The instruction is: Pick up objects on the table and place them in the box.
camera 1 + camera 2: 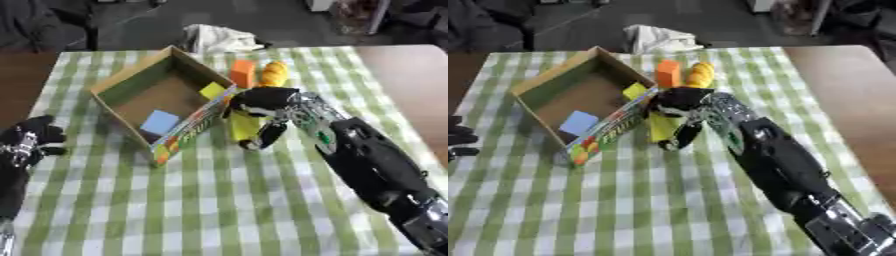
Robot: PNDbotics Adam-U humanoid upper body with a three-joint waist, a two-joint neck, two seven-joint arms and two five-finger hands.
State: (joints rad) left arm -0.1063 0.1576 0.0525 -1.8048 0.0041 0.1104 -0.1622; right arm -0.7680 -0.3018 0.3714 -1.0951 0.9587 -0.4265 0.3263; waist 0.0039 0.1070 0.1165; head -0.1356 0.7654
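An open cardboard box [131, 80] lies tilted at the upper left of the green checked cloth, with a blue block [160, 121] and a yellow-green block [213, 90] inside. My right hand [262, 102] sits just right of the box's printed wall, its fingers curled round a yellow block [243, 126] that stands on the cloth. Behind it are an orange block [243, 73] and a yellow lumpy object [274, 73]. At the left edge my left hand [31, 137] hovers with its fingers open, holding nothing.
A white crumpled cloth [219, 37] lies beyond the table's far edge. Bare brown tabletop [411, 85] shows to the right of the checked cloth. The cloth's near half [219, 210] carries only my right arm.
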